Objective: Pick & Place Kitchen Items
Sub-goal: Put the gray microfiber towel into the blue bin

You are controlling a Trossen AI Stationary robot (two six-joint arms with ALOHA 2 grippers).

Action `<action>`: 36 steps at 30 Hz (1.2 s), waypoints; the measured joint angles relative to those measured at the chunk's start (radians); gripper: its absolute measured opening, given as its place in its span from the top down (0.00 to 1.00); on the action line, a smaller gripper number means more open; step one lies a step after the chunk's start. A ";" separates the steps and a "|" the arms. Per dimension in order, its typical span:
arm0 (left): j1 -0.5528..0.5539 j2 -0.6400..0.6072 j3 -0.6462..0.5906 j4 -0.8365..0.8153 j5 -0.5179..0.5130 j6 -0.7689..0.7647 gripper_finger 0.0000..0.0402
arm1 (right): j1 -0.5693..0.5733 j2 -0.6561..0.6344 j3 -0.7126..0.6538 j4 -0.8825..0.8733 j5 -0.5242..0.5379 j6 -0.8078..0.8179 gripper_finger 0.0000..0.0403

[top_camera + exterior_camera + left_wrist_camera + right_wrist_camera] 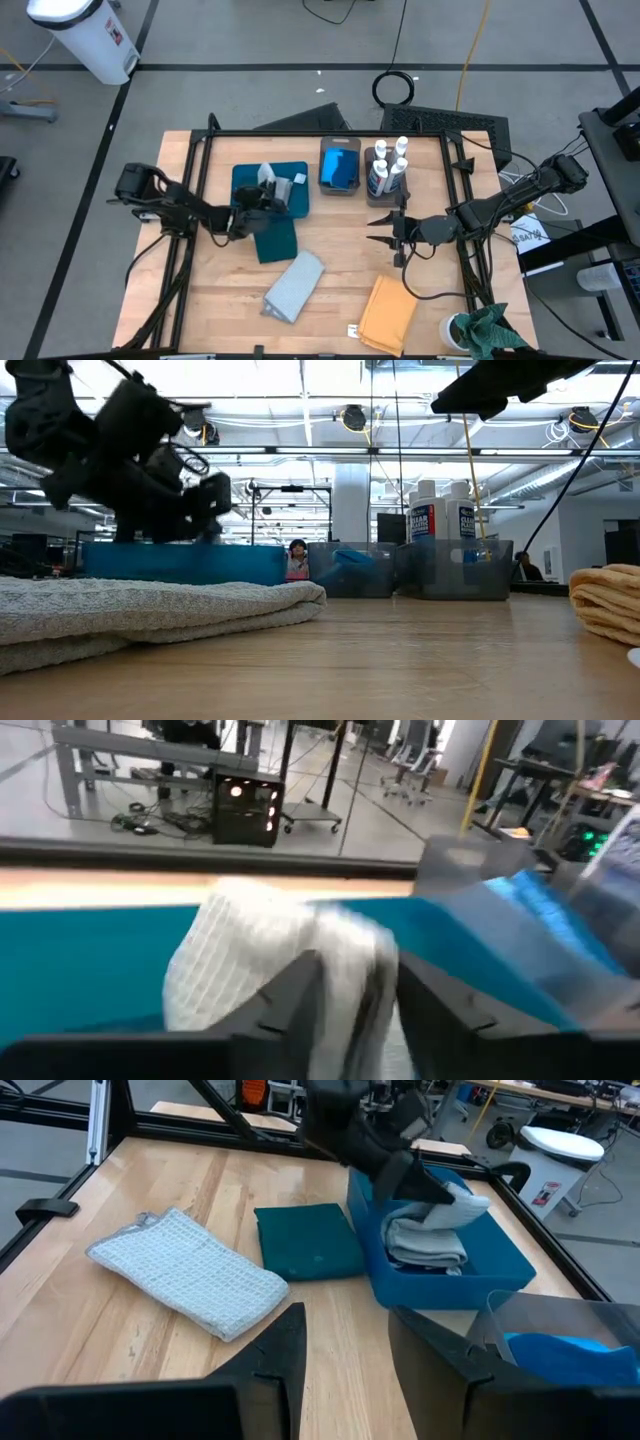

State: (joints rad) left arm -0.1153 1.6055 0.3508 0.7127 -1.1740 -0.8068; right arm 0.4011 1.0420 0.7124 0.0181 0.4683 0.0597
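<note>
A pale grey cloth (425, 1240) lies bunched in the teal tray (440, 1285) at the table's far left. My left gripper (360, 970) stands low over the tray, open, with the cloth's raised fold (345, 945) in the gap between its fingers. On the table lie a dark teal cloth (275, 240), a second pale grey cloth (295, 285) and a mustard yellow cloth (388, 312), each flat and folded. My right gripper (378, 228) hangs open above the table's middle right, with nothing between its fingers. My left gripper comes at the cloth nearly level from the table's left side, and its fingers (290, 1010) stand on either side of the raised fold. Whether they touch it I cannot tell. The rest of the cloth rests on the tray's floor.
Two bins stand at the far edge: one holds a blue cloth (340, 165), the other white bottles (388, 170). A dark green rag (490, 330) sits off the near right corner. Bare wood shows between the cloths, under the right gripper.
</note>
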 joint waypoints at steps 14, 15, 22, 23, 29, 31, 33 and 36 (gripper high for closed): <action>-0.032 -0.358 0.000 -0.014 0.095 0.385 0.49 | 0.000 0.000 0.000 -0.019 -0.001 0.000 0.71; -0.032 -0.373 0.000 -0.014 0.130 0.394 0.50 | 0.000 0.000 0.000 -0.020 -0.001 0.000 0.71; 0.103 -0.384 0.138 -0.309 0.527 0.303 0.52 | -0.001 0.000 0.000 0.004 0.003 -0.057 0.71; 0.134 -0.388 0.211 -0.478 0.592 0.294 0.52 | -0.001 0.000 0.000 0.015 0.004 -0.062 0.71; 0.295 -0.244 0.667 -1.305 0.828 0.226 0.52 | -0.002 0.000 0.000 0.011 0.005 -0.019 0.71; 0.328 -0.185 0.767 -1.398 0.868 0.183 0.52 | -0.002 0.000 0.000 0.000 0.006 0.015 0.71; 0.350 -0.129 0.825 -1.464 0.922 0.149 0.52 | -0.002 0.000 0.000 -0.009 0.006 0.043 0.71; 0.369 -0.059 0.860 -1.491 1.034 0.122 0.52 | -0.002 -0.001 0.000 -0.013 0.006 0.050 0.71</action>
State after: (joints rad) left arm 0.2536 1.5468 1.2112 -0.7781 -0.1398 -0.6843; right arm 0.3988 1.0409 0.7124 0.0050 0.4744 0.1093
